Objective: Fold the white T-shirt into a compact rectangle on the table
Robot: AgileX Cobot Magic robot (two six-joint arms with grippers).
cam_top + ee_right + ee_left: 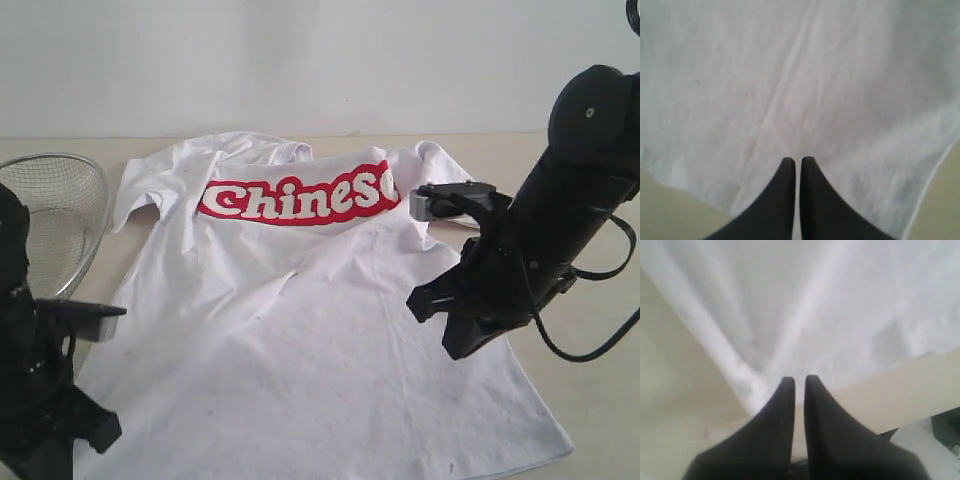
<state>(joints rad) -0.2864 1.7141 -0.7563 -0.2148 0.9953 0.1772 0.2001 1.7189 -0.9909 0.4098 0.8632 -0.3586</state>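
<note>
The white T-shirt (300, 330) lies spread face up on the table (600, 410), its red "Chinese" lettering (300, 198) at the far end and the hem towards the front. One sleeve area at the far right is folded over the end of the lettering. My left gripper (799, 379) is shut at the shirt's (840, 305) left edge, where creases run towards its tips, and bare table shows through the thin gap. My right gripper (797, 160) is shut above the shirt's (790, 75) right side, with only cloth beneath it. Its arm (540, 240) hangs over the right edge.
A round wire-mesh basket (60, 215) stands at the far left, beside the shirt's left sleeve. The left arm's black body (35, 390) fills the front left corner. Bare beige table (560, 160) runs along the back and right of the shirt.
</note>
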